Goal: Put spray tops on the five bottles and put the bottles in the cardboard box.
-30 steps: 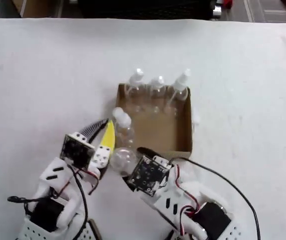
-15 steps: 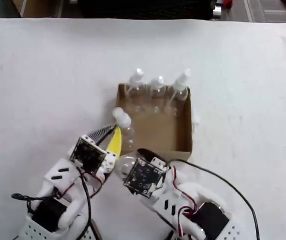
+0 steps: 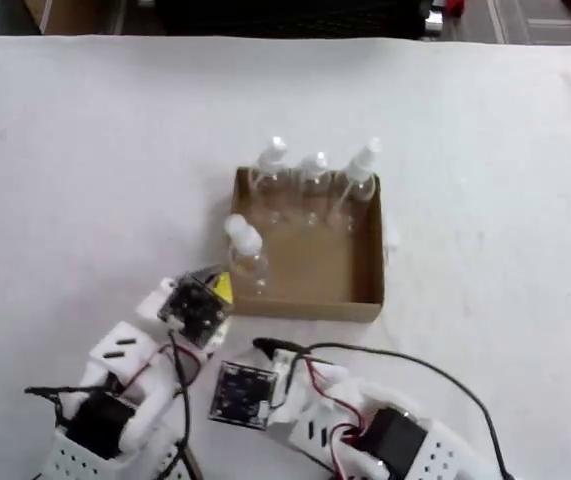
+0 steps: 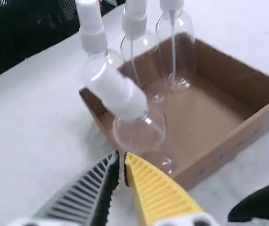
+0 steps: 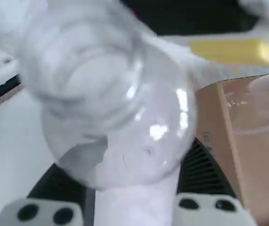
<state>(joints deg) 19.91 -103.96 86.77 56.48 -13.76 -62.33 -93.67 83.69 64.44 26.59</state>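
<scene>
Right gripper [image 5: 129,183]: clamped on a clear bottle [image 5: 120,108], its black fingers on either side of the round body.
Left gripper [image 4: 121,172]: grey and yellow fingers pressed together, nothing between them; it sits at 7 o'clock of the cardboard box [image 3: 310,308], just outside the near corner.
Leaning bottle [image 3: 247,258]: closest thing to the left gripper, inside the box against the 9 o'clock wall, tilted, with its spray top [image 4: 118,92] over that wall.
Three bottles [image 3: 312,180]: upright with white tops, in a row along the 12 o'clock wall.
Around: white table [image 3: 85,150]; a black cable [image 3: 415,360] loops at 5 o'clock of the box.
Hard to make out: the held bottle's neck is blurred and partly cut off, so whether it carries a top cannot be told. From above, the right wrist block [image 3: 243,393] covers all but one of its own fingers.
</scene>
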